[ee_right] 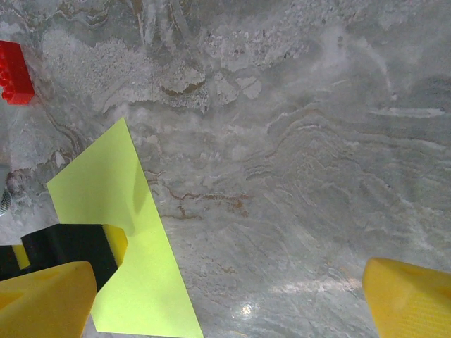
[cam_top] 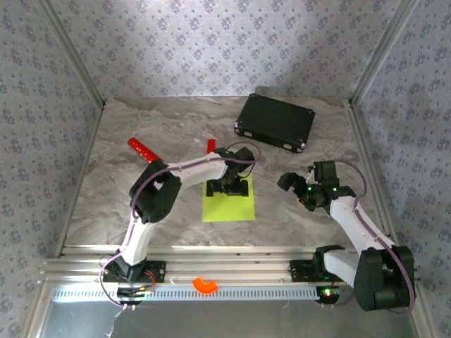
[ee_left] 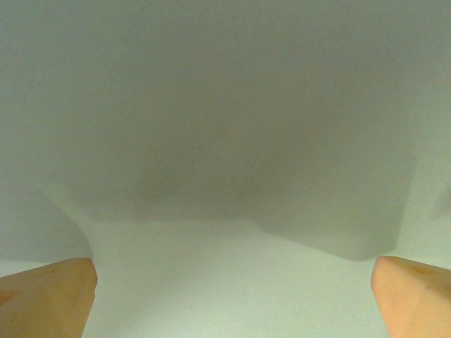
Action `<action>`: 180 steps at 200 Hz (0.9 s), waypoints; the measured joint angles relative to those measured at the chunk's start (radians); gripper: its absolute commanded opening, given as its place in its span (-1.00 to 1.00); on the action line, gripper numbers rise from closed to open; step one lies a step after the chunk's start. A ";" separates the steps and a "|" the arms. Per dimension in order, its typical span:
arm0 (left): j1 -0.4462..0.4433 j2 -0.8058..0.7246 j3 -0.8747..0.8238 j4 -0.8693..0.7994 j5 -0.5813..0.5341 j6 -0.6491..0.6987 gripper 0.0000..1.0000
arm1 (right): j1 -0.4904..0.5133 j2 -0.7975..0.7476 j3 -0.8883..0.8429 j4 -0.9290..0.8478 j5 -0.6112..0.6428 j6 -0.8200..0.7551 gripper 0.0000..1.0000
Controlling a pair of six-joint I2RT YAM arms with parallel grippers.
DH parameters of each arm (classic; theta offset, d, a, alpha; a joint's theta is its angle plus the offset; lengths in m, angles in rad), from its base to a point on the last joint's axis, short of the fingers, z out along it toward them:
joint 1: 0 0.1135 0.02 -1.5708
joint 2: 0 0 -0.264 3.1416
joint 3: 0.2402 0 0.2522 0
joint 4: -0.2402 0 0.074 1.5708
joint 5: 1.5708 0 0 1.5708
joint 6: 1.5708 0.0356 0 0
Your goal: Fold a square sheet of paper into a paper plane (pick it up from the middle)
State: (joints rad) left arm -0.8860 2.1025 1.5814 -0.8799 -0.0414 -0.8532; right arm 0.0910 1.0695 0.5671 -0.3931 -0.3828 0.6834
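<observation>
flat lime sheet (seemingly uncreased), marbled table

left gripper over sheet far edge, red block just behind — open table nearside

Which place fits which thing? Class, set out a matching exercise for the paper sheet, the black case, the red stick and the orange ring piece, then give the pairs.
Things
1. square sheet of paper
2. black case
3. red stick
4. orange ring piece

Places
A. on the near rail
B. far side of the table, right of centre
C. middle of the table, far edge under the left gripper
D. left part of the table

Pairs: 1-C, 2-B, 3-D, 4-A
</observation>
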 measured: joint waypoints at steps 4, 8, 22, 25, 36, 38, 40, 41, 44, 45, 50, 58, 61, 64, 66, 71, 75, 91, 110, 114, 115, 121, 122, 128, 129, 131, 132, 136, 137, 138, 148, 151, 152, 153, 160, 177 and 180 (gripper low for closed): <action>0.000 0.001 0.000 0.001 0.001 0.003 0.99 | 0.000 0.000 0.000 0.000 0.000 0.000 0.98; 0.000 0.002 0.000 0.001 0.002 0.003 1.00 | 0.000 0.000 0.000 0.000 0.000 0.000 0.98; 0.000 0.005 0.002 0.001 0.003 0.008 1.00 | 0.000 0.001 0.000 0.000 0.000 0.000 0.98; 0.000 0.006 0.002 0.001 0.003 0.010 1.00 | 0.000 0.001 0.000 0.000 0.000 0.000 0.98; 0.000 0.011 0.005 0.001 0.003 0.014 1.00 | 0.000 0.004 0.000 0.000 0.000 0.000 0.98; 0.000 0.013 0.006 0.001 0.003 0.016 1.00 | 0.000 0.005 0.000 0.000 0.000 0.000 0.98; 0.000 0.014 0.006 0.001 0.003 0.017 0.99 | 0.000 0.005 0.000 0.000 0.000 0.000 0.98; 0.000 0.014 0.006 0.001 0.003 0.018 0.99 | 0.000 0.006 0.000 0.000 0.000 0.000 0.98; 0.000 0.016 0.007 0.002 0.003 0.018 1.00 | 0.000 0.007 0.000 0.000 0.000 0.000 0.98; 0.000 0.017 0.007 0.001 0.003 0.018 1.00 | 0.000 0.007 0.000 0.000 0.000 0.000 0.98; 0.000 0.019 0.009 0.001 0.003 0.020 0.99 | 0.000 0.009 0.000 0.000 0.000 -0.001 0.98; 0.000 0.019 0.010 0.001 0.003 0.022 0.99 | 0.000 0.011 0.000 0.000 0.000 -0.001 0.98; 0.000 0.020 0.010 0.001 0.003 0.023 0.99 | 0.000 0.011 0.000 0.000 0.000 -0.002 0.98; 0.000 0.020 0.010 0.001 0.004 0.023 0.99 | 0.000 0.011 0.000 0.000 0.000 -0.002 0.98; 0.000 0.020 0.010 0.002 0.003 0.023 0.99 | 0.000 0.012 -0.001 0.000 0.000 -0.003 0.98; 0.000 0.020 0.009 0.002 0.005 0.025 0.99 | 0.000 0.013 -0.001 0.000 0.000 -0.003 0.98; 0.000 0.020 0.009 0.003 0.006 0.025 0.99 | 0.000 0.013 -0.002 0.000 0.000 -0.003 0.98; 0.000 0.020 0.003 0.009 0.007 0.025 0.98 | 0.000 0.016 -0.002 0.000 0.000 -0.003 0.98; 0.000 0.012 -0.011 0.023 0.007 0.025 0.98 | 0.000 0.023 -0.002 0.000 0.000 -0.003 0.98; 0.000 0.010 -0.015 0.026 0.007 0.025 0.97 | 0.000 0.025 -0.002 0.000 0.000 -0.003 0.98; 0.000 0.010 -0.016 0.027 0.007 0.025 0.97 | 0.000 0.025 -0.002 0.000 0.000 -0.003 0.98; 0.000 0.006 -0.021 0.032 0.006 0.025 0.97 | 0.000 0.027 -0.002 0.000 0.000 -0.003 0.98; 0.000 0.006 -0.021 0.032 0.007 0.025 0.96 | 0.000 0.027 -0.002 0.000 0.000 -0.003 0.98; 0.000 0.004 -0.026 0.037 0.006 0.025 0.96 | 0.000 0.029 -0.002 0.000 0.000 -0.003 0.98; 0.000 0.004 -0.026 0.038 0.006 0.025 0.96 | 0.000 0.029 -0.002 0.000 0.000 -0.003 0.98; 0.000 0.003 -0.027 0.039 0.006 0.025 0.96 | 0.000 0.030 -0.002 0.000 0.000 -0.003 0.98; 0.000 0.002 -0.027 0.039 0.006 0.025 0.96 | 0.001 0.031 -0.002 0.000 0.000 -0.003 0.98; 0.000 0.001 -0.029 0.039 0.006 0.025 0.95 | 0.001 0.031 -0.002 0.000 0.000 -0.003 0.98; 0.000 0.001 -0.031 0.040 0.006 0.025 0.95 | 0.001 0.031 -0.002 0.000 0.000 -0.003 0.98; 0.000 0.001 -0.031 0.040 0.006 0.025 0.95 | 0.001 0.031 -0.002 0.000 0.000 -0.003 0.98; 0.001 -0.001 -0.032 0.042 0.003 0.025 0.95 | 0.003 0.033 -0.002 0.000 0.000 -0.003 0.98; 0.001 -0.001 -0.033 0.042 0.003 0.025 0.95 | 0.004 0.033 -0.002 0.000 0.000 -0.003 0.98; 0.001 -0.001 -0.033 0.042 0.003 0.025 0.95 | 0.004 0.033 -0.002 0.000 0.000 -0.003 0.98; 0.001 -0.001 -0.033 0.042 0.003 0.025 0.95 | 0.005 0.033 -0.002 0.000 0.000 -0.003 0.98; 0.001 -0.001 -0.033 0.042 0.003 0.025 0.95 | 0.008 0.033 -0.002 0.000 0.000 -0.003 0.98; 0.001 -0.001 -0.033 0.042 0.002 0.025 0.94 | 0.013 0.033 -0.002 0.000 0.000 -0.003 0.98; 0.001 -0.001 -0.033 0.042 0.002 0.025 0.94 | 0.014 0.033 -0.002 0.000 0.000 -0.003 0.98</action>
State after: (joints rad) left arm -0.8848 2.1017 1.5482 -0.8379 -0.0391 -0.8280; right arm 0.1055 1.1027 0.5652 -0.3935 -0.3828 0.6804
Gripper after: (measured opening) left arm 0.974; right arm 0.990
